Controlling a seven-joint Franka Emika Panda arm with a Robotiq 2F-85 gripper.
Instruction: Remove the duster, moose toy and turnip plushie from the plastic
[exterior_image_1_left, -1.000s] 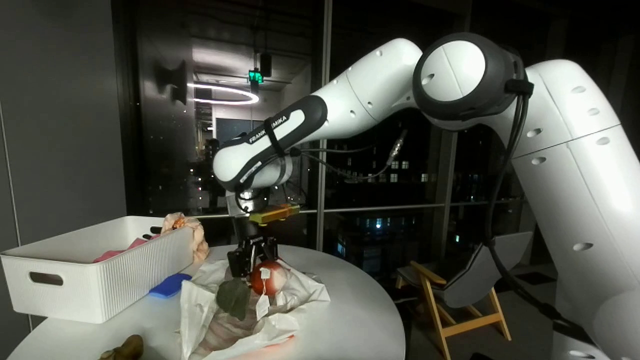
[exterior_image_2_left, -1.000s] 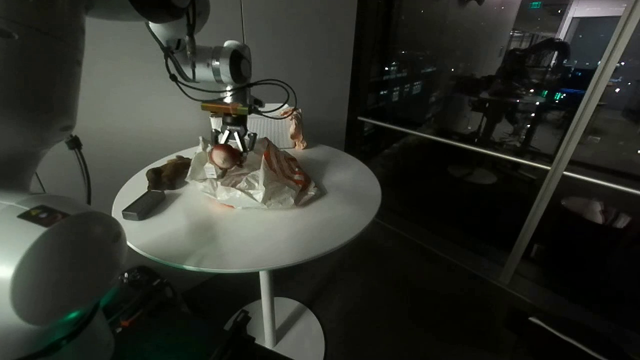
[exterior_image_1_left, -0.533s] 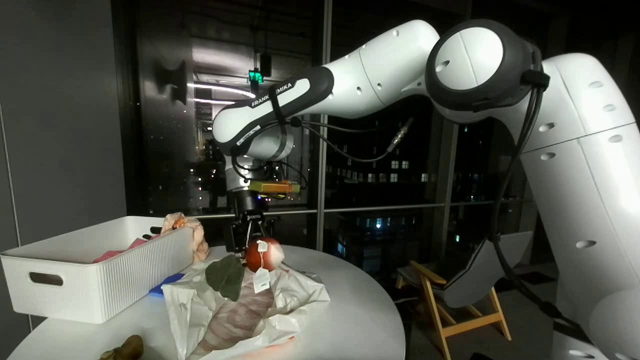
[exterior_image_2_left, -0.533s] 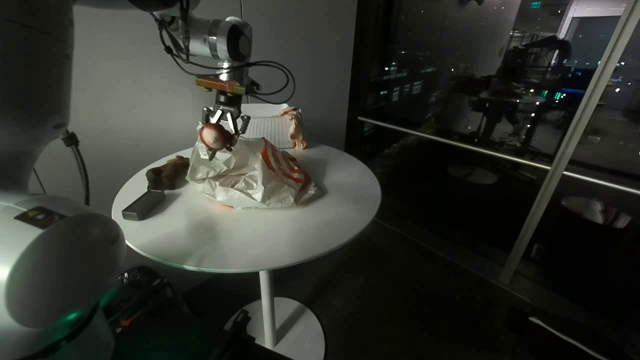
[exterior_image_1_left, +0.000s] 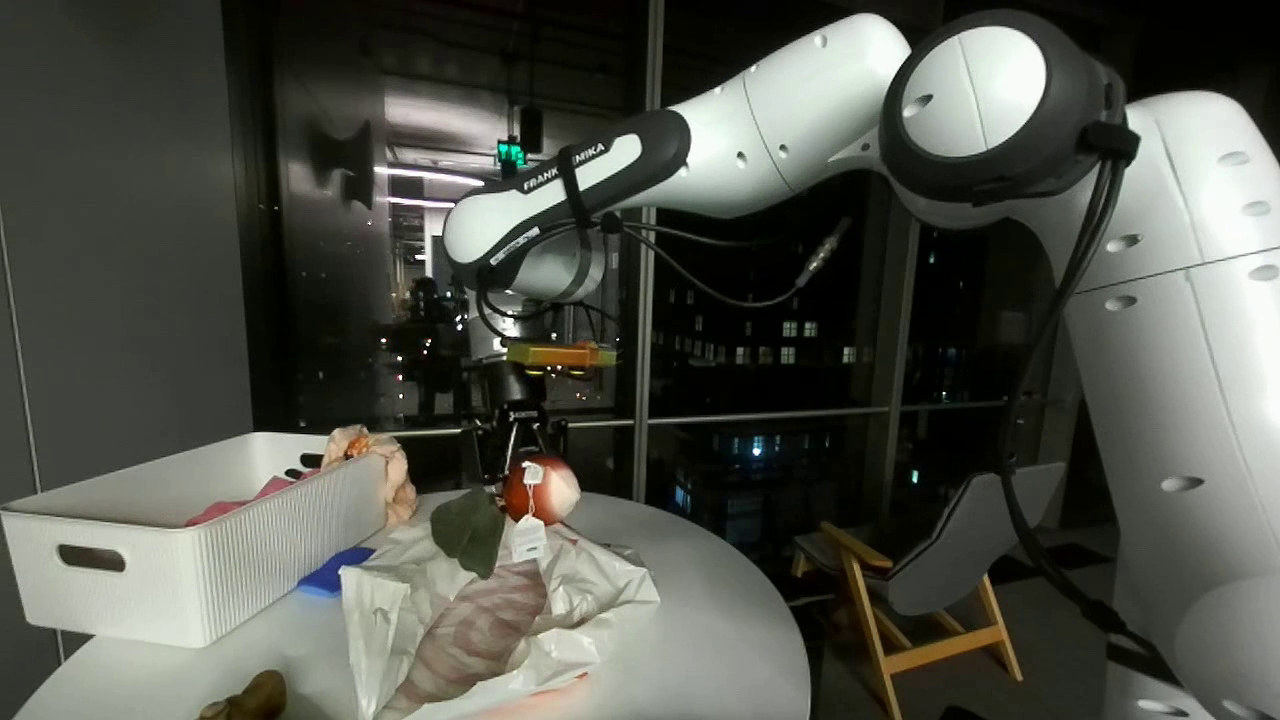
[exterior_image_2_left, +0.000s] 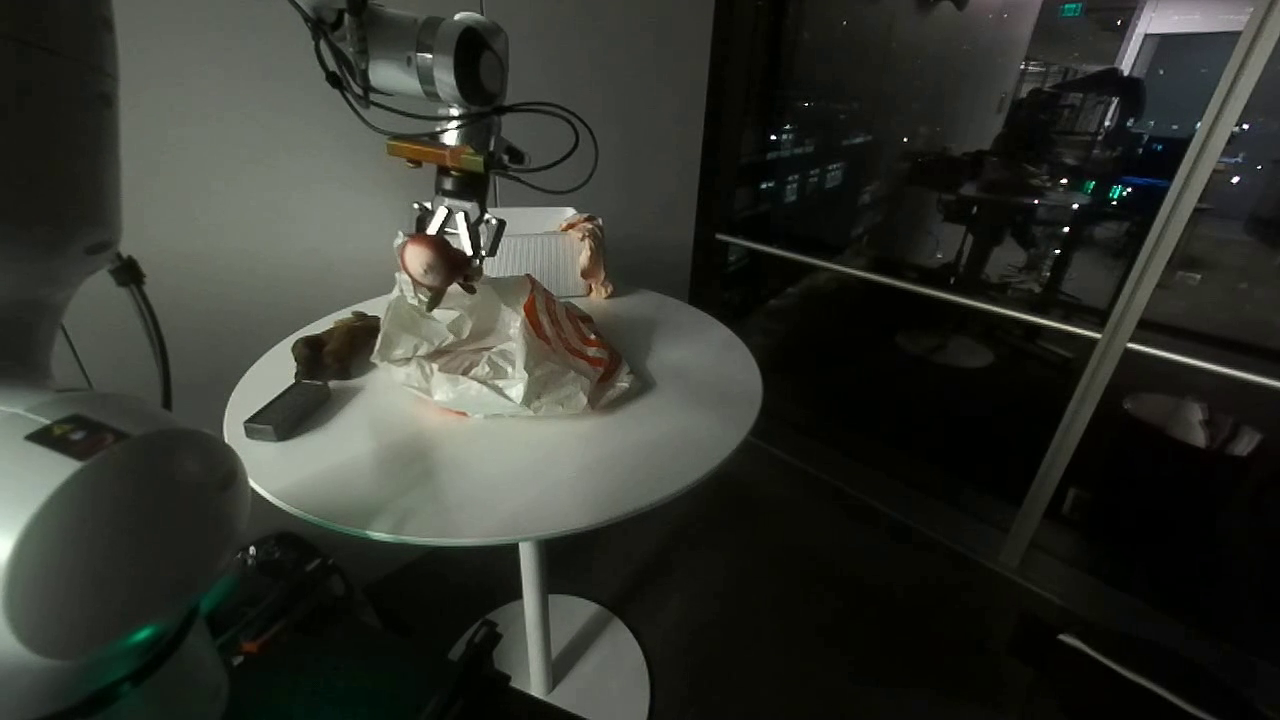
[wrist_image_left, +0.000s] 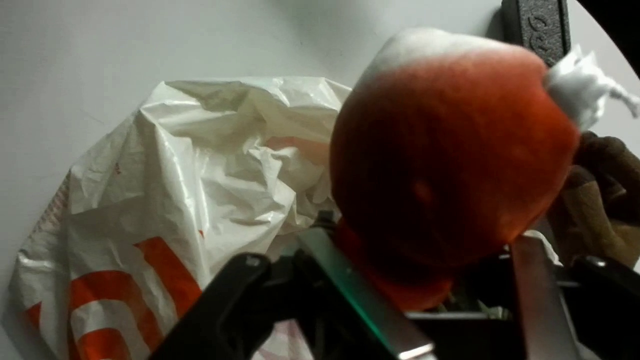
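Turnip plushie (exterior_image_1_left: 550, 495) hangs aloft in the grasp of the pincer (exterior_image_2_left: 456, 245), above the desk (exterior_image_2_left: 490, 475) and the crumpled white plastic bag (exterior_image_2_left: 490, 350). Its round body is red on one side and pale on the other; a dark green leaf (exterior_image_1_left: 468, 530) droops beside it, and a white tag (exterior_image_1_left: 528, 540) dangles in front on a string. Whether the leaf touches the bag cannot be told. In the wrist view the red body looms large and hides most of the spot where the pincer meets it. Orange-red print marks one part of the bag, and pinkish stripes show on another, below the plushie. The moose toy (exterior_image_2_left: 340, 347), brown and soft-looking, and the duster (exterior_image_2_left: 288, 410), a dark grey block, lie outside the bag on the desk, just beside each other and near the rim; whether those two touch is unclear. A white bin (exterior_image_1_left: 280, 550) stands on the desk as well, with something pink (exterior_image_1_left: 265, 490) inside and a crumpled peach-coloured thing (exterior_image_1_left: 398, 480) hanging over one corner. A flat blue thing (exterior_image_1_left: 337, 572) lies at the foot of the bin. Beyond the desk, a wooden-framed chair (exterior_image_1_left: 940, 570) stands by the dark windows (exterior_image_1_left: 760, 370).
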